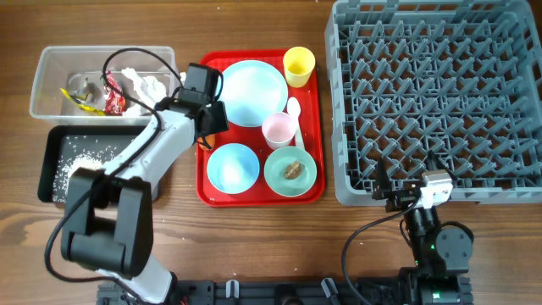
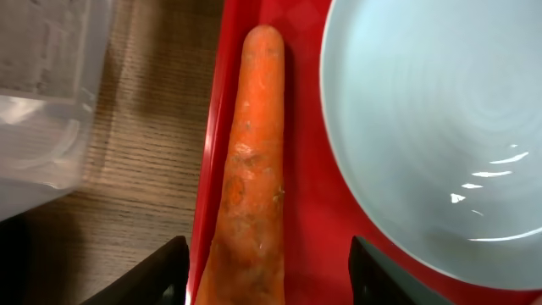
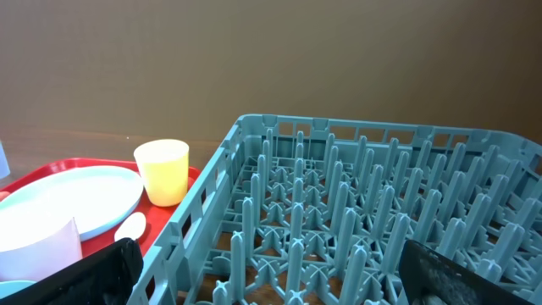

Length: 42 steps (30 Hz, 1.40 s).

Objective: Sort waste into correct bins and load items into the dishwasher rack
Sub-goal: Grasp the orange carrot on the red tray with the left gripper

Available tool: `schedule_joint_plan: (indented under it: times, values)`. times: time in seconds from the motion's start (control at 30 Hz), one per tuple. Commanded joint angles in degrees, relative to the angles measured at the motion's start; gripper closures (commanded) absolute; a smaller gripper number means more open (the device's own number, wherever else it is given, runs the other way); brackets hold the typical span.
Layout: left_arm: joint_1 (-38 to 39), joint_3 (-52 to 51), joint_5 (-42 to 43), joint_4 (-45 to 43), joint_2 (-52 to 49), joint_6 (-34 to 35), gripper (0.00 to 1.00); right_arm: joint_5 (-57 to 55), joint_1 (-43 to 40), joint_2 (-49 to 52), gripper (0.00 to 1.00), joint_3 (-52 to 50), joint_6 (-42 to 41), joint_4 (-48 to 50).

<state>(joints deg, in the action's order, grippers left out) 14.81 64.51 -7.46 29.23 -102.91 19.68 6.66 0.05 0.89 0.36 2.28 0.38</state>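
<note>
An orange carrot lies along the left rim of the red tray, beside the white plate. My left gripper is open with one finger on each side of the carrot's thick end and a gap on both sides. In the overhead view this gripper covers the carrot. My right gripper stands open and empty at the front edge of the grey rack. The clear tub holds wrappers and tissue. The black tray holds rice.
On the red tray stand a yellow cup, a small pink cup, a white spoon, a blue bowl and a green bowl with a brown lump in it. The tub's corner is close on the carrot's left.
</note>
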Motion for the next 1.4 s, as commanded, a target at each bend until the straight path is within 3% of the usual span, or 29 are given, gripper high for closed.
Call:
schedule_joint_plan:
  times: [0.0, 0.5, 0.63, 0.9, 1.0, 1.17, 1.27, 1.37]
  values:
    - [-0.33, 0.31, -0.33, -1.22, -3.19, 0.48, 0.41, 0.92, -0.28, -0.46, 0.0, -0.07, 0.59, 0.15]
    - [-0.31, 0.31, -0.28, -3.34, -6.64, 0.28, 0.48, 0.9, -0.28, -0.46, 0.0, -0.07, 0.59, 0.15]
    - [-0.31, 0.33, -0.31, -3.52, -6.51, 0.28, 0.57, 0.9, -0.28, -0.46, 0.0, -0.07, 0.59, 0.15]
    - [-0.31, 0.33, -0.35, -3.78, -6.49, 0.26, 0.59, 0.9, -0.28, -0.46, 0.0, -0.07, 0.59, 0.15]
    - [-0.31, 0.35, -0.37, -4.04, -6.49, 0.26, 0.73, 0.9, -0.28, -0.46, 0.0, -0.07, 0.57, 0.15]
    - [-0.31, 0.46, -0.37, -4.66, -6.25, 0.26, 0.79, 0.9, -0.28, -0.46, 0.0, -0.07, 0.59, 0.17]
    - [-0.31, 0.81, -0.39, -4.85, -5.01, 0.26, 0.91, 0.9, -0.28, -0.46, 0.0, -0.07, 0.57, 0.15]
    - [-0.31, 1.29, -0.39, -4.85, -2.51, 0.26, 0.93, 0.9, -0.28, -0.46, 0.0, -0.07, 0.61, 0.17]
